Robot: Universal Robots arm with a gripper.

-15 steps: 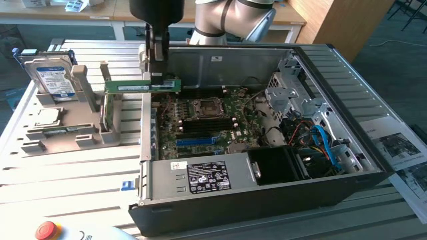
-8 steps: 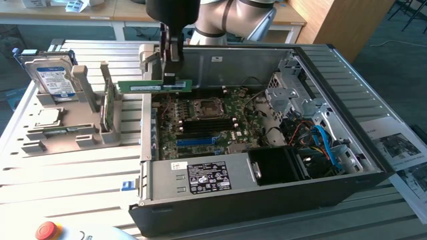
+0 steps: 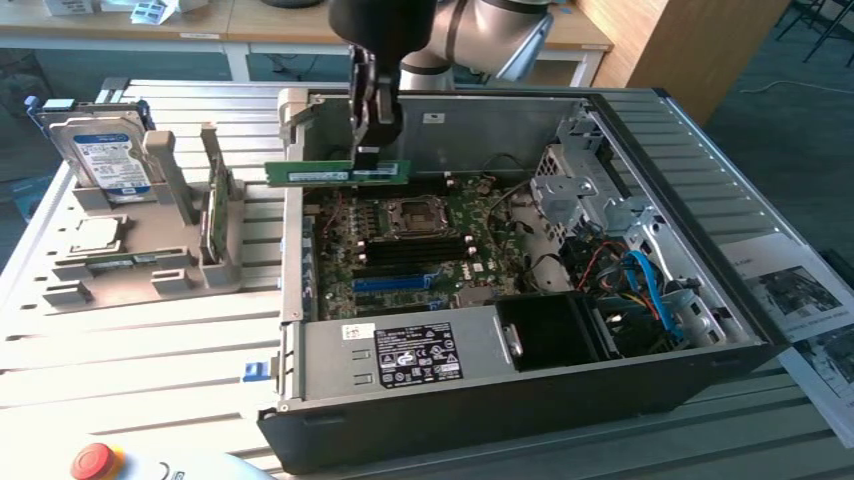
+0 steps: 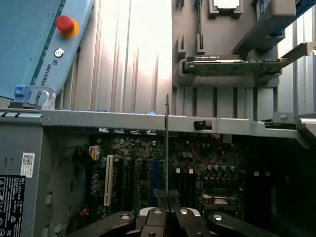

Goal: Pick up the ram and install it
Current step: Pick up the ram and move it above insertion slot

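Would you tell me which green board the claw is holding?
The ram over the motherboard, in the claw; the other board stands in the grey rack.

Exterior view overlooks the whole computer case (image 3: 507, 410) from above; wrist view faces its motherboard (image 4: 133, 148) close up

The tool (image 3: 368, 158) grips the ram (image 3: 314, 174) level above the motherboard (image 3: 400, 255); the hard drive (image 3: 110, 158) stands at its nine o'clock.
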